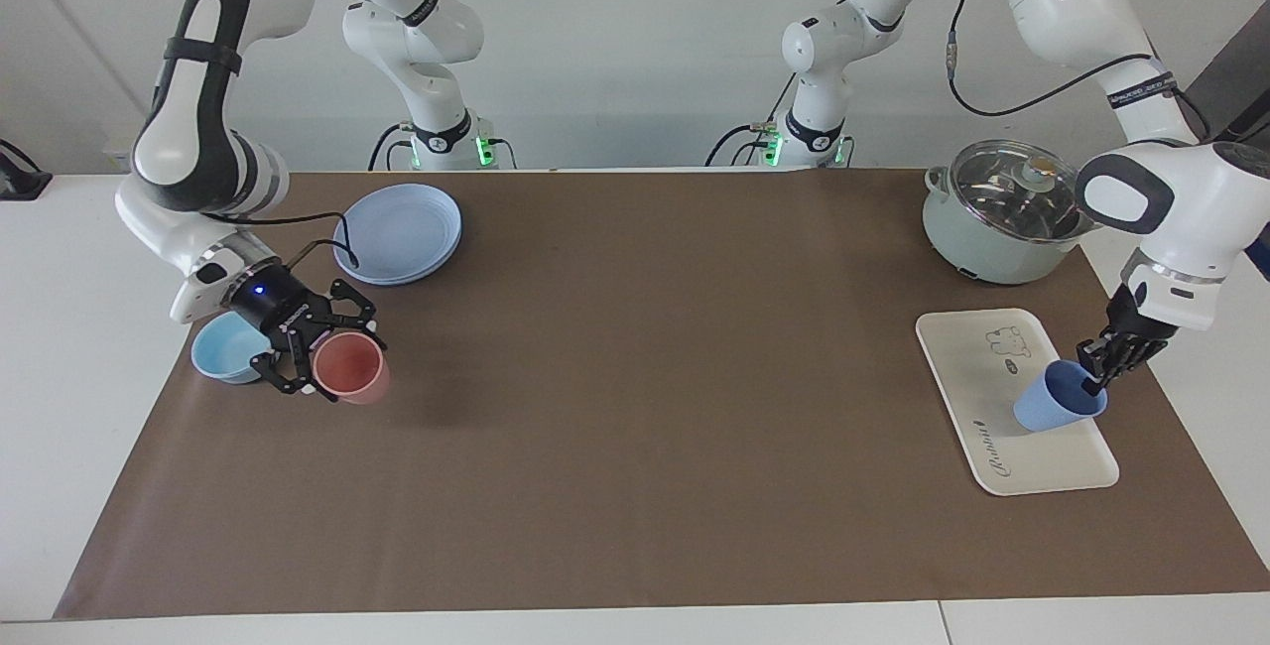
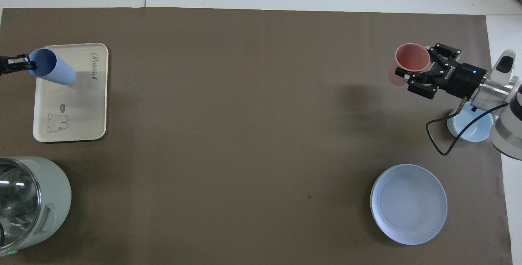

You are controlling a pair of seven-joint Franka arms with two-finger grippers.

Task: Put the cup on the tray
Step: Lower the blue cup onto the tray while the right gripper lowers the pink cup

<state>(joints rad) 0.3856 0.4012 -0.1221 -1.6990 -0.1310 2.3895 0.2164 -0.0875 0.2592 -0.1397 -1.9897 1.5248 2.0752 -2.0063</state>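
Note:
The periwinkle-blue cup [image 1: 1057, 399] hangs tilted over the cream-white tray [image 1: 967, 367], at the tray edge toward the left arm's end of the table. My left gripper [image 1: 1096, 382] is shut on the cup's rim. I cannot tell whether the cup's base touches the tray. The overhead view shows the cup [image 2: 53, 67], the tray [image 2: 81, 110] and the left gripper [image 2: 28, 64] too. My right gripper [image 1: 322, 357] is shut on a tilted salmon-pink cup [image 1: 347, 365] well above the mat. It also shows in the overhead view [image 2: 420, 67].
A pale green pot with a glass lid [image 1: 1002, 218] stands nearer to the robots than the tray. Stacked round blue plates [image 1: 402, 228] and a light-blue bowl [image 1: 223, 347] lie toward the right arm's end, the bowl under the right wrist.

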